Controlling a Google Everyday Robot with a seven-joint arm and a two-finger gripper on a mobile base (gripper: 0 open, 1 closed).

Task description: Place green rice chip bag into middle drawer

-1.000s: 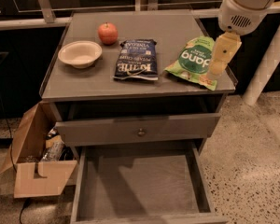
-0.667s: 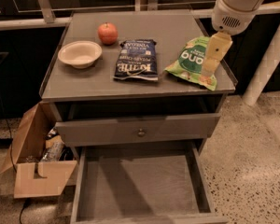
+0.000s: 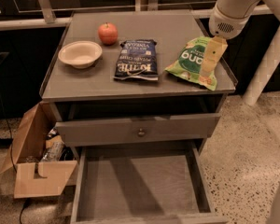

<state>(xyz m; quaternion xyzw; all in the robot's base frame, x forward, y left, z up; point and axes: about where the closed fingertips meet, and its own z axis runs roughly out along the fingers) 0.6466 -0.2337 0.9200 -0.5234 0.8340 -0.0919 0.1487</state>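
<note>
On the cabinet top (image 3: 88, 85) at 3 o'clock: green rice chip bag (image 3: 189, 59) lying flat | gripper (image 3: 206, 71) over the bag's 3 o'clock side, whether open or closed cannot be told | middle drawer (image 3: 140, 185) stands open at 6 o'clock | Kettle bag (image 3: 136, 59) at centre.

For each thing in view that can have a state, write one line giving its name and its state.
green bag: lying flat on the cabinet top.
gripper: low over the green bag.
middle drawer: pulled out, empty.
knob drawer: shut or nearly so.
bowl: upright, empty.
cardboard box: open, on the floor.
</note>
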